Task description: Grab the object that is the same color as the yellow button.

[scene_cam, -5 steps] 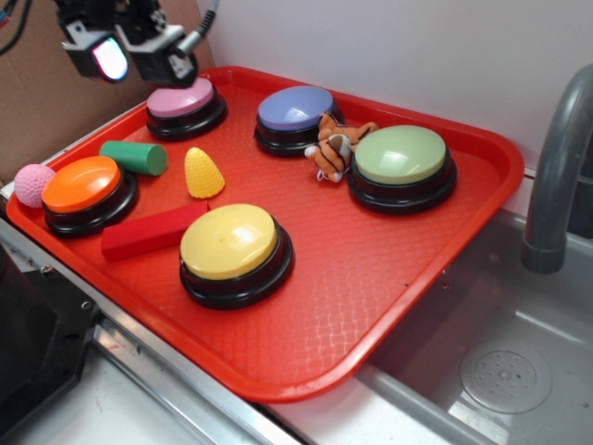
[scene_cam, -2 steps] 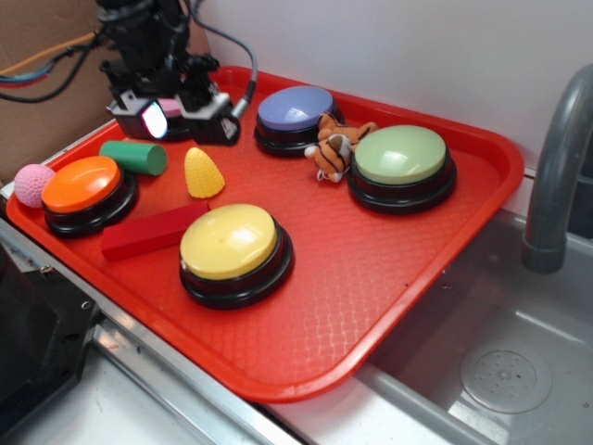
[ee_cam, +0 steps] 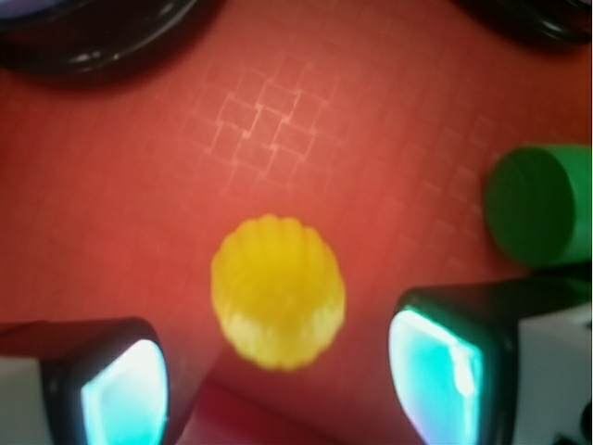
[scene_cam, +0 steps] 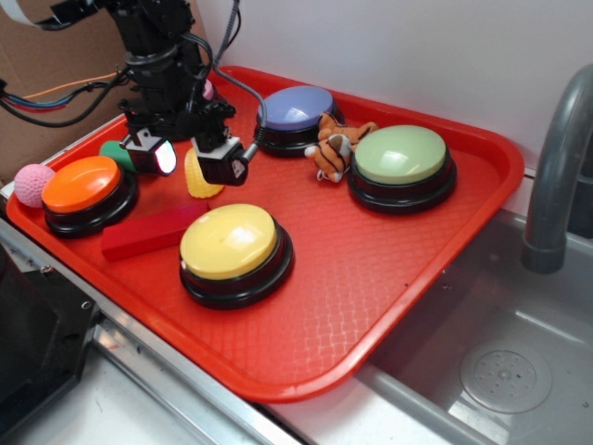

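The gripper (scene_cam: pixel 192 159) is spread wide and holds nothing; its two fingers (scene_cam: pixel 220 162) hang on either side of the corn (scene_cam: pixel 197 178), which stands upright on the tray (scene_cam: pixel 389 269) near the left edge, between the back-left corner and the yellow button (scene_cam: pixel 230 241). In the wrist view the corn (ee_cam: pixel 278 292) is seen from above, between the two lit pads (ee_cam: pixel 431 380) but a little ahead of them, and there is a free gap on both sides. No pad touches it.

The step in hand is, in my judgement, the approach for the grasp: the fingers straddle the corn, but they are not yet around its body (how high they are above the tray I cannot tell exactly from these views). The next move calls for going down a little more and slightly forward, so that the pads face the widest part of the corn, and then closing. The cone is narrow at the top, so a grip too high can slip off.

Around it the space is tight. The green cylinder (ee_cam: pixel 537 204) lies just beside the right pad, the red block (scene_cam: pixel 153 232) lies near the corn toward the front edge, and the orange button (scene_cam: pixel 85 190) is at the left edge.
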You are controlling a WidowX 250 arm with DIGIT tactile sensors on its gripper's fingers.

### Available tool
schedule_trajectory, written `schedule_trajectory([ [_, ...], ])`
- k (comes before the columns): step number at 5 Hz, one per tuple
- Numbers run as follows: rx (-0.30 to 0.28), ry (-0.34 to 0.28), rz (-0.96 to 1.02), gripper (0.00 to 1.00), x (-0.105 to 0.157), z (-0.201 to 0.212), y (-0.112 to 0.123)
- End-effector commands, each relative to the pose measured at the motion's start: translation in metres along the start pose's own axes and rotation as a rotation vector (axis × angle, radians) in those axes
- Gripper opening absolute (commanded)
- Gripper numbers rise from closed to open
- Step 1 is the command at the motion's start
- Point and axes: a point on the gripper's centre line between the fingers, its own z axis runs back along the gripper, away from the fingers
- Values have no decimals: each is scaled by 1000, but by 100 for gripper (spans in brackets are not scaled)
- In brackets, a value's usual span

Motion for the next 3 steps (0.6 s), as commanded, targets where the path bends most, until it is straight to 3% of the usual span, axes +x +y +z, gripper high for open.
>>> schedule_trajectory([
  [1, -3, -98, 27, 8, 10, -5, -6],
  [2, 1, -105, 38, 0, 10, -9, -7],
  [3, 17, -76, 12, 0, 9, -3, -12],
])
